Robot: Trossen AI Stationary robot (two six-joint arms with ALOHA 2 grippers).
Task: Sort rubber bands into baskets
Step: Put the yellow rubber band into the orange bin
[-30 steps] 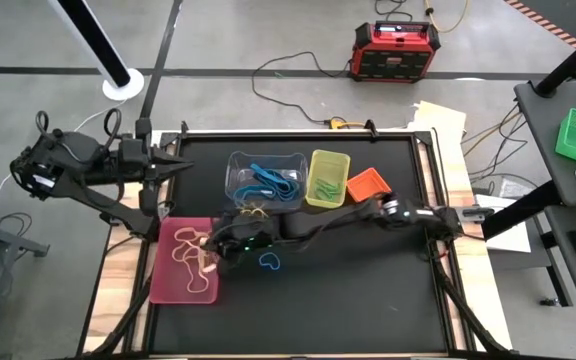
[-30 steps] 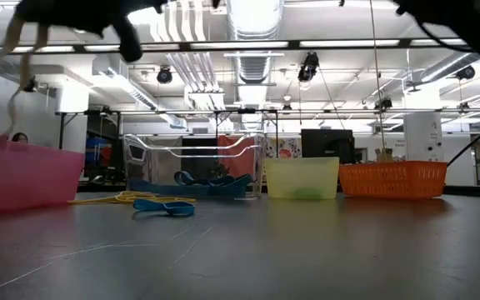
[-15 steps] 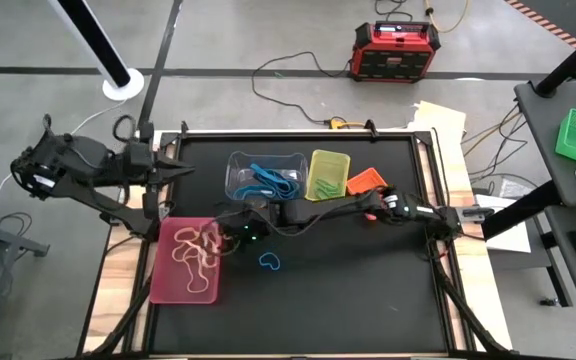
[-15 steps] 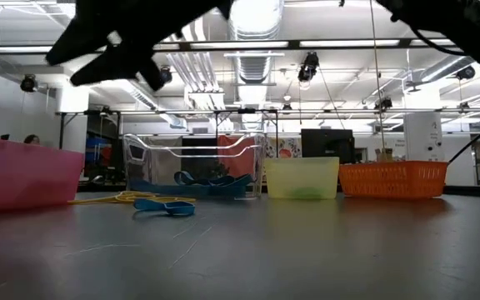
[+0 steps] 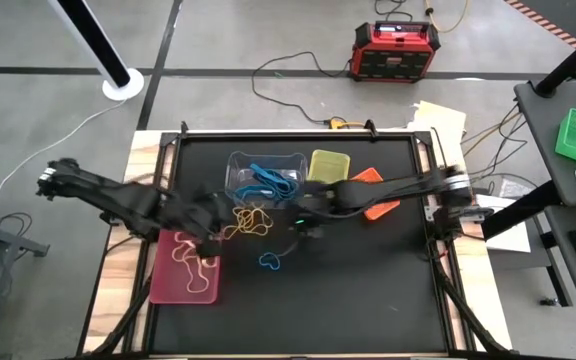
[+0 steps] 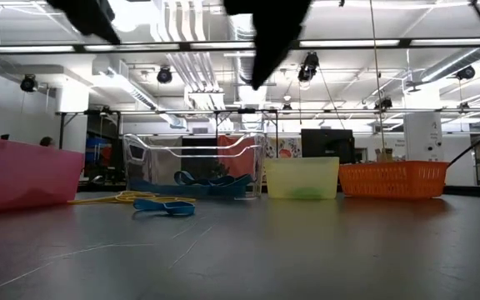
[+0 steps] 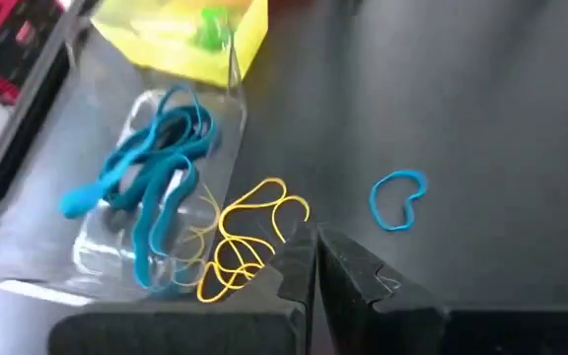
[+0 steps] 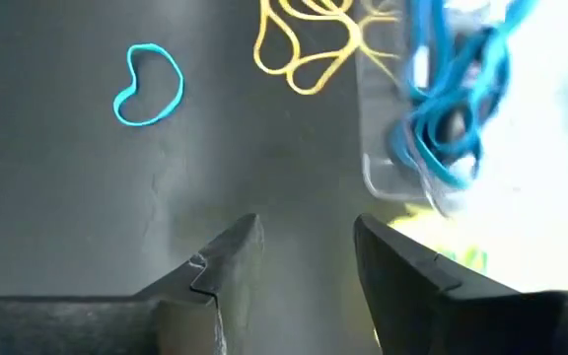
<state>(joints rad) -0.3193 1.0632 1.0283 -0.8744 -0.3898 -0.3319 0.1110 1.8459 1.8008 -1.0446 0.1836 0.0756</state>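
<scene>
Rubber bands (image 5: 251, 220) partly hidden beneath left arm (image 5: 128, 202)

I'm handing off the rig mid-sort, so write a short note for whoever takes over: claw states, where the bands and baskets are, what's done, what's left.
Left claw: shut, empty, above the mat near the flat pink-maroon tray.
Right claw: open, empty, over mid-table beside the clear plastic tub.
Done: tan rubber bands lie in the pink tray; blue rubber bands in the clear tub; green bands in the yellow-green bin.
Left: a tangle of yellow rubber bands on the black mat against the tub, and one loose blue rubber band on the mat.
Orange bin: contents hidden under the right arm.
</scene>
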